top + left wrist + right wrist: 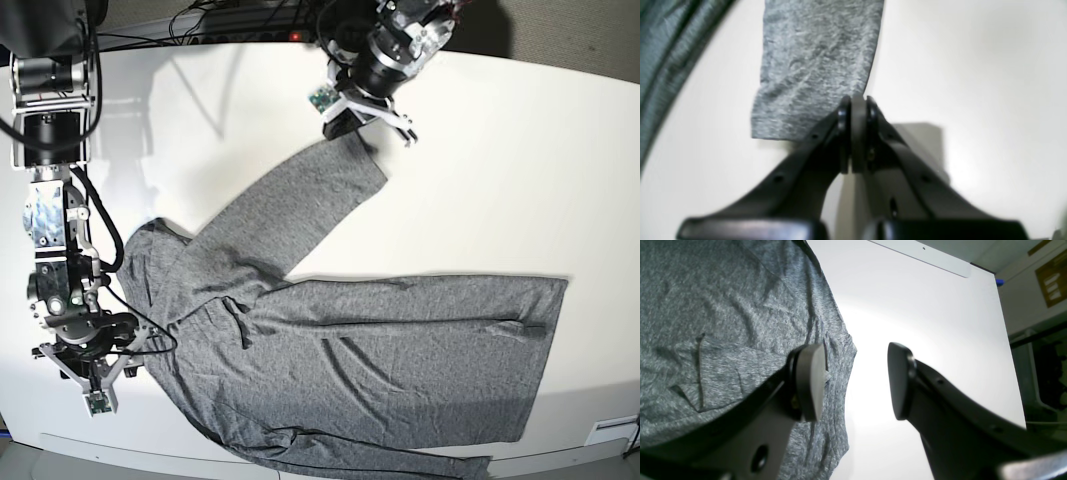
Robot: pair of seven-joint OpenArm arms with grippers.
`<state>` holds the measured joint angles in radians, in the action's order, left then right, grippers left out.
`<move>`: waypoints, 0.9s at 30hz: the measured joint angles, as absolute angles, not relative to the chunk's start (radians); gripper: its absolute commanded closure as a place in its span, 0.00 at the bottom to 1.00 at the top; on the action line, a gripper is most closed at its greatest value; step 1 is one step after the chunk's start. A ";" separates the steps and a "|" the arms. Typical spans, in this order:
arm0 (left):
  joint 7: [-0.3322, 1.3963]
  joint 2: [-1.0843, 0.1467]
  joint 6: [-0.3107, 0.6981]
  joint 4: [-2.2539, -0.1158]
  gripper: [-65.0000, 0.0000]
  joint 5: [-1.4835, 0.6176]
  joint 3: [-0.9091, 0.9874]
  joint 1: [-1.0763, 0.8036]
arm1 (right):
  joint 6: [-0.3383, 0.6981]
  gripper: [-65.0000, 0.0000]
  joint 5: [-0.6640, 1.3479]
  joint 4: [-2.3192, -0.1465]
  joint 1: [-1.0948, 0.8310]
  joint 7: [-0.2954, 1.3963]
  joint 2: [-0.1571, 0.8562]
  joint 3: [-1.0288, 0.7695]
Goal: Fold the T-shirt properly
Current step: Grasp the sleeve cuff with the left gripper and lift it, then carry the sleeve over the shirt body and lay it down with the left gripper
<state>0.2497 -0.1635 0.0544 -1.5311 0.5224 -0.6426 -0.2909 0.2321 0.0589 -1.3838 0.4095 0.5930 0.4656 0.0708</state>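
The grey long-sleeved T-shirt (380, 350) lies spread on the white table (520, 170), one sleeve (300, 205) reaching up and to the right. My left gripper (362, 135) is at that sleeve's end. In the left wrist view its jaws (857, 100) are pressed together on the right corner of the cuff (813, 66), which runs under the fingers. My right gripper (857, 383) stands open at the T-shirt's (723, 323) edge, one pad (811, 383) over the cloth and the other over bare table. In the base view it (95, 365) sits at the shirt's left side.
The right arm's column (50, 150) rises along the table's left edge. Cables (230, 20) run along the far edge behind the left arm. The table's near edge (150, 450) lies close below the shirt's hem. A white strip (923, 255) marks the table's end in the right wrist view.
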 measured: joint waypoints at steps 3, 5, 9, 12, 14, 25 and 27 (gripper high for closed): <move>0.289 -0.167 0.057 -1.577 1.00 0.544 -0.642 -0.291 | 0.232 0.56 0.059 -1.384 0.410 0.593 0.465 0.071; 0.337 -0.169 0.059 -1.620 1.00 0.543 -0.642 -0.297 | 0.232 0.56 0.058 -1.384 0.410 0.595 0.465 0.071; 0.369 -0.169 0.059 -1.716 1.00 0.543 -0.643 -0.294 | 0.232 0.56 0.059 -1.384 0.410 0.594 0.465 0.071; 0.373 -0.169 0.059 -1.761 1.00 0.543 -0.642 -0.282 | 0.232 0.56 0.059 -1.384 0.410 0.594 0.466 0.071; 0.416 -0.168 0.059 -1.775 1.00 0.542 -0.643 -0.263 | 0.232 0.56 0.061 -1.384 0.410 0.596 0.465 0.071; 0.479 -0.205 0.062 -1.758 1.00 0.421 -0.643 -0.023 | 0.232 0.56 0.063 -1.386 0.412 0.558 0.465 0.071; 0.481 -0.220 0.062 -1.730 1.00 0.409 -0.641 0.026 | 0.232 0.56 0.063 -1.386 0.411 0.564 0.465 0.071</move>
